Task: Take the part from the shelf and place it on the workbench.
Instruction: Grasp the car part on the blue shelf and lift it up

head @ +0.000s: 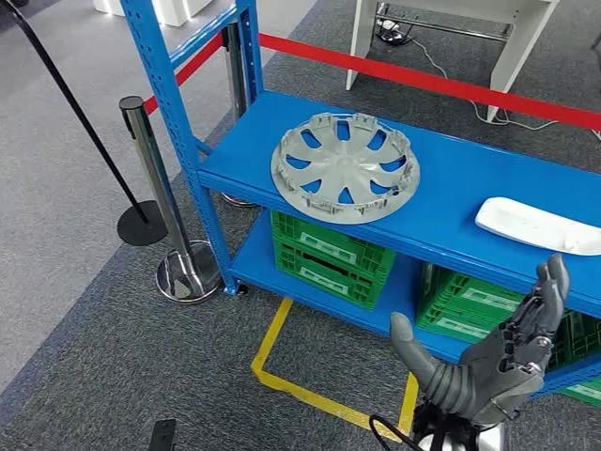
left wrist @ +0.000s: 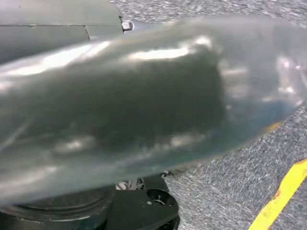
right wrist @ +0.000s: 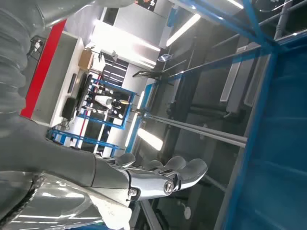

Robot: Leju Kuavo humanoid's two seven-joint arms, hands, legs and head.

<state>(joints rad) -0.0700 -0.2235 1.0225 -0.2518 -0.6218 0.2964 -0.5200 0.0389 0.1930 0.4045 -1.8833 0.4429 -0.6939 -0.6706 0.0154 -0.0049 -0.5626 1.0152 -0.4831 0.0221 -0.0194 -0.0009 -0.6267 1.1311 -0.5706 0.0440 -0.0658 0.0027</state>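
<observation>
Right hand (head: 507,352): grey ribbed cover over the palm, thick grey thumb (head: 411,343) with rounded tip, darker segmented fingers (head: 549,287) with exposed mechanical links. In the right wrist view the fingers (right wrist: 173,172) show polished silver shells with small round screws at the pivots. A black cable (head: 386,430) loops beside the wrist. Left arm (left wrist: 126,110): smooth, glossy silver casing, blurred.

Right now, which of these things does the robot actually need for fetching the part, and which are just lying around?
Belongs to the job:
- blue shelf
- grey wheel cover lying on it, likely the part
- right hand, open, raised below the shelf edge

Just lying about:
- white tray on the shelf
- green crates underneath
- red barrier tape
- chrome post
- yellow floor line
</observation>
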